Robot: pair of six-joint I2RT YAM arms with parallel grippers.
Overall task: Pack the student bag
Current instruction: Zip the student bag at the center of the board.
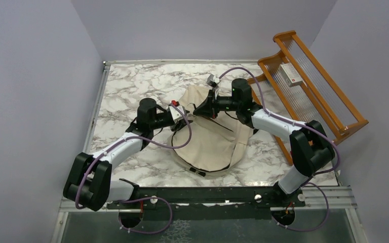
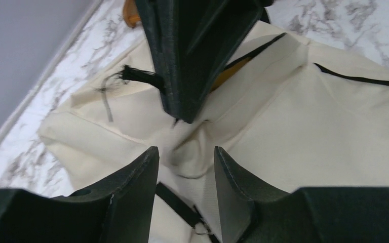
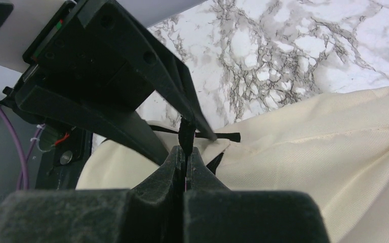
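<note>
Right hand [image 3: 186, 151] is pinching a black tab [image 3: 185, 132] on the bag [image 1: 210, 139]; left hand [image 2: 186, 154] sits released, facing it, just over the bag.

Student bag [image 1: 210, 142]: cream woven cloth, matt, softly creased; zip tape black. Pull cord [image 3: 186, 132]: black woven fibre (frayed at one end). Table [image 1: 131, 81]: marble-patterned, smooth, slight sheen. Rack [image 1: 352, 129]: orange-brown wood, varnished, glossy. Left gripper [image 2: 186, 154] and right gripper [image 3: 186, 152]: black plastic, matt, finely grained.
</note>
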